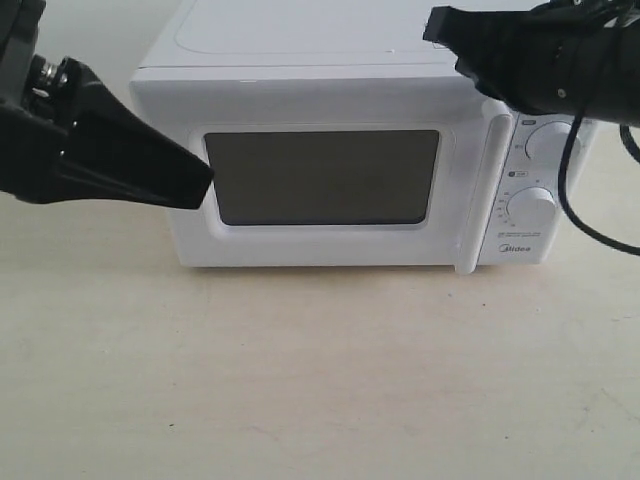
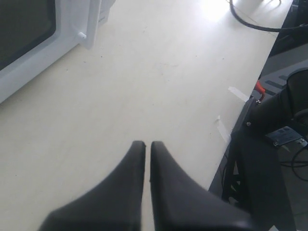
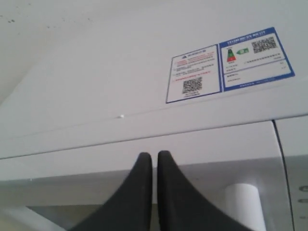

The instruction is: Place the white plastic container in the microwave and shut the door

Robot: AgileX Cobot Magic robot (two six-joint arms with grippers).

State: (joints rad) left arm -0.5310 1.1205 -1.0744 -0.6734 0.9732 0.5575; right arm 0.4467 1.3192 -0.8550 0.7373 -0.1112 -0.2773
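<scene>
Closest to me is the left gripper [image 1: 200, 185], a matte black wedge that tapers to a blunt tip. Its tip lies across the left edge of the door's window [image 1: 320, 178] as I see it. Its own wrist view shows it hanging over the bare table with the microwave off to one side and apart from it. There the left gripper [image 2: 146, 144] has its two smooth, pointed fingers pressed together, with only a hairline slit between them and nothing in it.

The table [image 1: 320, 380] is a pale cream surface, dull and faintly scuffed. On it the microwave [image 1: 320, 90] stands square, a white boxy shell of glossy plastic and painted metal. The door [image 1: 320, 115] is closed flush. Its frame is white with rounded corners, its window a dark grey rectangle of fine mesh. A rounded vertical bar handle [image 1: 480, 190] runs down its right side. Beyond the handle sit two round white knobs [image 1: 553, 140], one above the other. Nothing shows through the mesh, so I cannot tell where the container is.

The right gripper [image 1: 432, 25] comes in from the upper right, black and wrapped in cables, above the microwave's top front corner. In its wrist view the right gripper [image 3: 154, 155] also has its jaws together and holds nothing. Its tips sit over the door's upper edge, close to the top of the handle. Two blue-bordered printed labels [image 3: 193, 74] lie flat on the microwave's smooth white top. A thin black cable [image 1: 570, 200] droops in front of the knobs.
</scene>
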